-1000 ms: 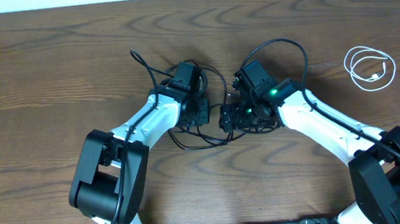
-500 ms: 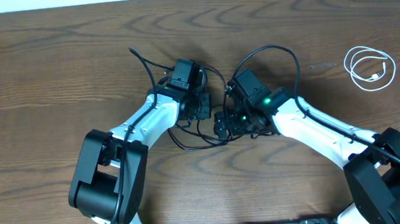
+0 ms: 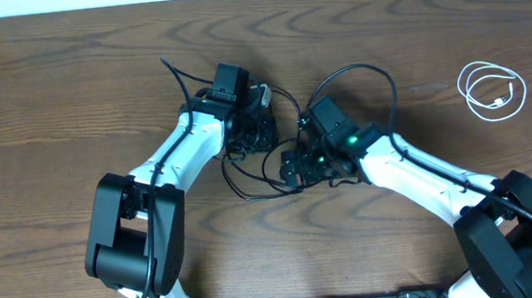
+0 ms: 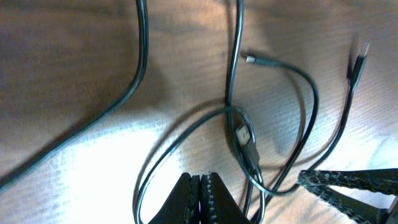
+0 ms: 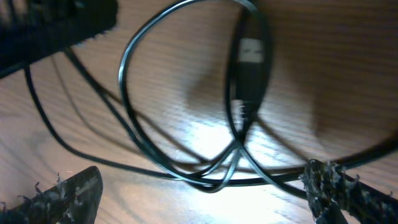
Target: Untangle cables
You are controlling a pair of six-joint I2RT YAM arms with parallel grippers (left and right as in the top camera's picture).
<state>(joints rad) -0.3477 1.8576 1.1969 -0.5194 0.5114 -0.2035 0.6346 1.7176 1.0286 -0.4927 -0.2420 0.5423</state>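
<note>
On the table (image 3: 38, 82), the left arm (image 3: 184, 146) has swung farther from its base within the last second, and the right arm (image 3: 413, 170) came closer to the tangled black cable (image 3: 262, 196) between them. The left gripper (image 4: 200, 186) is pressed together, perhaps pinching a strand. The right gripper (image 5: 202, 190) stands wide apart, ready for the plug (image 5: 250, 53). The white cable (image 3: 502, 100) lies coiled far right, already separate.

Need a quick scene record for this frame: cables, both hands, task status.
black cable: tangled loops, centre of overhead view
white cable: coiled alone, far right, apart from the black one
left hand: shut, nothing visibly pinched
right hand: open, above crossing black loops
status: black cable not yet straightened
</note>
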